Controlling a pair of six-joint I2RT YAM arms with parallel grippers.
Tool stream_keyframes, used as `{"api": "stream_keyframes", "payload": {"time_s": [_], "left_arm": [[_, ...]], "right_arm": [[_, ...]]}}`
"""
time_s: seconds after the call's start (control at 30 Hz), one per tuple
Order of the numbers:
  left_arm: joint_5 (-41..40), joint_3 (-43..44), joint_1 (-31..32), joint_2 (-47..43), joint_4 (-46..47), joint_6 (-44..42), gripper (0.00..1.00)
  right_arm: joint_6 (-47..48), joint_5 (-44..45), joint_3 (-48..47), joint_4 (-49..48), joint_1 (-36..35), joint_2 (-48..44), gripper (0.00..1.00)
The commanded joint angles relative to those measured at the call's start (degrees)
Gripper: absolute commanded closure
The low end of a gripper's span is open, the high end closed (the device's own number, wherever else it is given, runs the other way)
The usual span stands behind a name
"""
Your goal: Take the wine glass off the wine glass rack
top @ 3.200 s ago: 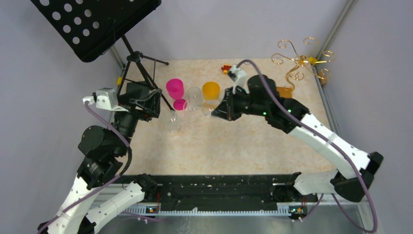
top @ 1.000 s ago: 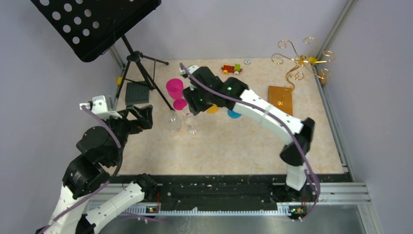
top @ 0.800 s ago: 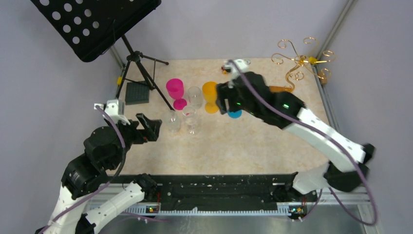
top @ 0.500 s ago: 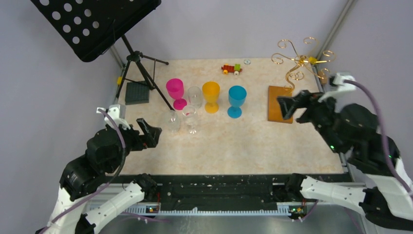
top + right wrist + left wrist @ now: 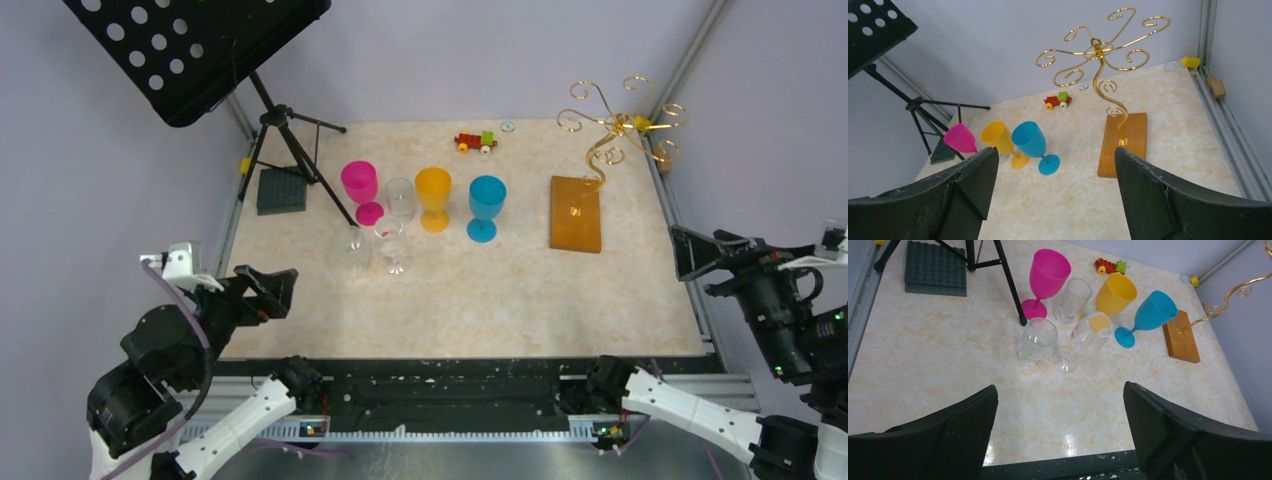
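"Where was the wine glass rack (image 5: 1133, 145)?"

"Ahead of the right gripper (image 5: 693, 262), a little to its right, stem upright. I saw no glass on any curled arm."

"And the glasses?"

"Upright on the table (image 5: 480, 290), the blue wine glass (image 5: 1030, 140) ahead-left of those jaws. Both pairs were spread wide and held nothing. The left gripper (image 5: 266, 284) sat far from the rack."

L wrist view: wine glass rack (image 5: 1182, 336) top cut off.
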State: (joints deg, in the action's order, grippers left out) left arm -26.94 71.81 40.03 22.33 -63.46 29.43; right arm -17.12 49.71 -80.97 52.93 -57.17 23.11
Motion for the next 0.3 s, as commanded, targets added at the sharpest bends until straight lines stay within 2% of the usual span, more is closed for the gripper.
{"api": "stream_keyframes", "payload": {"time_s": [0.0,0.27], "left_arm": [[-2.06,1.86,0.18,-2.43,1.85,-2.14,0.01],[-2.79,1.38,0.05,-4.38,1.29,-2.64,0.01]], "right_arm": [[2.03,2.16,2.5,-2.52,-0.47,-3.42,0.13],[-0.81,2.76,6.86,-2.15,-0.44,-6.67,0.13]]}}
